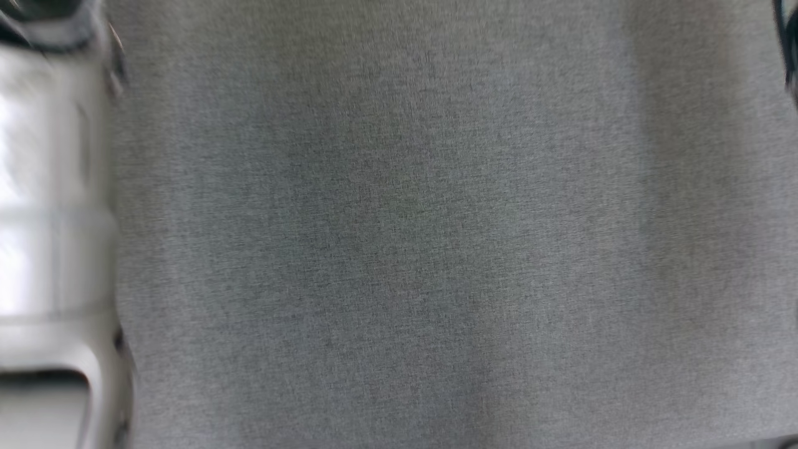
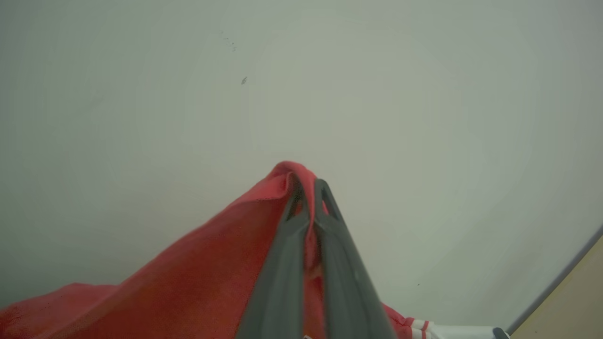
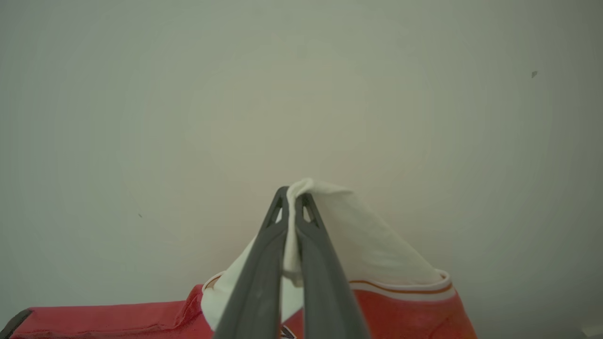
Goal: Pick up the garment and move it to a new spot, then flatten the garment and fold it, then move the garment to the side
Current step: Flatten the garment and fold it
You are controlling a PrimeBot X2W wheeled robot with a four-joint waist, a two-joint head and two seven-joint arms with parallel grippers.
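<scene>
The garment is red with a white part edged by an orange stripe. In the left wrist view my left gripper is shut on a pinched fold of the red garment, which slopes down to the lower left. In the right wrist view my right gripper is shut on the white part of the garment, with red cloth below it. Both wrist views look onto a pale, plain surface behind the cloth.
The head view is blurred. It looks at a grey woven surface, with a pale, glossy robot part along the left edge. A dark line and a tan area cross the left wrist view's lower right corner.
</scene>
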